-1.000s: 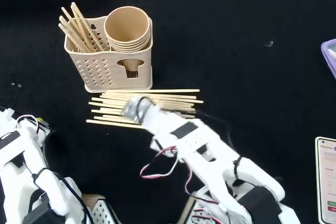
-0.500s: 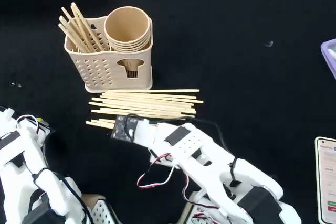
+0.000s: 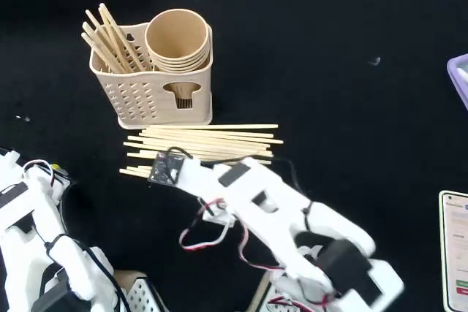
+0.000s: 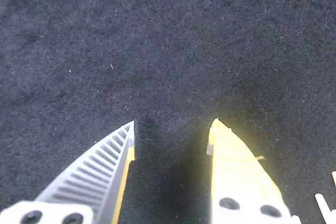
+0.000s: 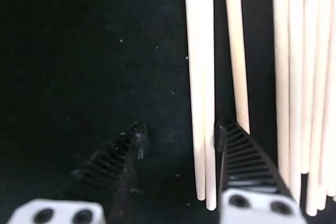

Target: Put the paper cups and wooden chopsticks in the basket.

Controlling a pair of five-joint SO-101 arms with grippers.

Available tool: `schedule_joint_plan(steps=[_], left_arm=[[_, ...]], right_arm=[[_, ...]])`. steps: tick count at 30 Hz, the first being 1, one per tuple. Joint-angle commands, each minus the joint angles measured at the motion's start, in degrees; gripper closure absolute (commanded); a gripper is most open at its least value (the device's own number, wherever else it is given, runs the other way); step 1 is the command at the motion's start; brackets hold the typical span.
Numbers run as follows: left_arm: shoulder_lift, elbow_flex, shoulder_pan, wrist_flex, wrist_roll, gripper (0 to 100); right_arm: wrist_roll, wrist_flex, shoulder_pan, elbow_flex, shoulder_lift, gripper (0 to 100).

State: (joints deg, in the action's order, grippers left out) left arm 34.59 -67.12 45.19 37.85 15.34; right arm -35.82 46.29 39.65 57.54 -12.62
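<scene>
Since the loose chopsticks point(image 3: 208, 142) lying just near of the basket point(image 3: 150, 100) are light, stiff & roll easily, I'd pinch a few mid-length w/ my right gripper point(image 5: 178, 129), jaws open over their left ends, left gripper point(image 4: 170, 129) also open.

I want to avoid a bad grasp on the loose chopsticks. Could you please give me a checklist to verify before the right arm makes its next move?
1. Right gripper open: ok.
2. Chopsticks on the table between its jaws: ok, two lie in the gap.
3. Only those two caught: not ok, a third stick runs under one finger.
4. Grasp near the sticks' middle: not ok, it sits at their ends.
5. Basket upright, with room for more: ok, as far as I can judge.
6. Left gripper out of the way: ok, open over bare cloth.
</scene>
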Motion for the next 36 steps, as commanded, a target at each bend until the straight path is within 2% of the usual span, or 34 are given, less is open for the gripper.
schedule_joint_plan(steps=[1, 5, 10, 15, 19, 24, 33, 36], left_arm=[[1.1, 2.7, -0.7, -0.7, 0.0, 78], [1.2, 2.7, -0.7, -0.6, 0.0, 78], [1.2, 2.7, -0.7, -0.6, 0.0, 78], [1.2, 2.7, -0.7, -0.6, 0.0, 78], [1.1, 2.7, -0.6, -0.6, 0.0, 78], [1.1, 2.7, -0.6, -0.7, 0.0, 78], [1.1, 2.7, -0.3, -0.6, 0.0, 78], [1.2, 2.7, -0.4, -0.6, 0.0, 78]], right_arm=[[0.0, 2.3, 1.3, -4.8, 5.1, 83.8], [0.4, 2.4, 1.3, -2.6, 0.5, 98.8], [0.5, 4.0, 1.2, 3.3, -12.8, 98.7], [0.5, 10.5, 0.9, 7.5, -28.4, 98.7], [0.5, 17.5, 0.9, 9.7, -34.5, 98.4], [0.5, 20.0, 0.8, 10.9, -36.4, 98.6], [0.5, 15.8, 0.8, 12.6, -30.9, 98.0], [0.6, 14.2, 1.2, 12.1, -27.5, 89.7]])
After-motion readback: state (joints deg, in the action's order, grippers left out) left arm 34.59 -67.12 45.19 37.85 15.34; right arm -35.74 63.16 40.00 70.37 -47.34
